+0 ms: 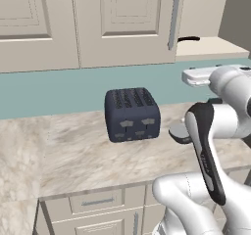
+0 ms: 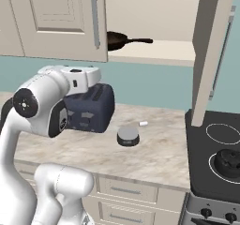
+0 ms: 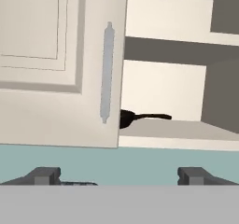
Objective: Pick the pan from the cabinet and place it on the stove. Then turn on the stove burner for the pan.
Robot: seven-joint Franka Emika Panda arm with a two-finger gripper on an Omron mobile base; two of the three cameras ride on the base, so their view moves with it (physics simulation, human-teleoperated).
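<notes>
The pan sits on the lower shelf of the open cabinet, partly hidden behind the closed door on its left, its thin handle pointing right along the shelf. In the hand view the same pan shows as a dark sliver just right of the door's grey bar handle. The gripper stands with its fingertips wide apart and nothing between them, aimed up at the shelf from below and well short of it. The step in hand appears to be the reach for the pan. To do it well, the hand should likely rise to shelf height and shift right, clear of the closed door's edge, then close across the straight handle, which offers a narrower hold than the bowl. The swung-open door at right hangs above the stove, so the exit path probably needs to pass between the two doors. A dark object occupies the near ring; the far ring is bare. On the counter stand a toaster and a small grey disc, both below the reach.
</notes>
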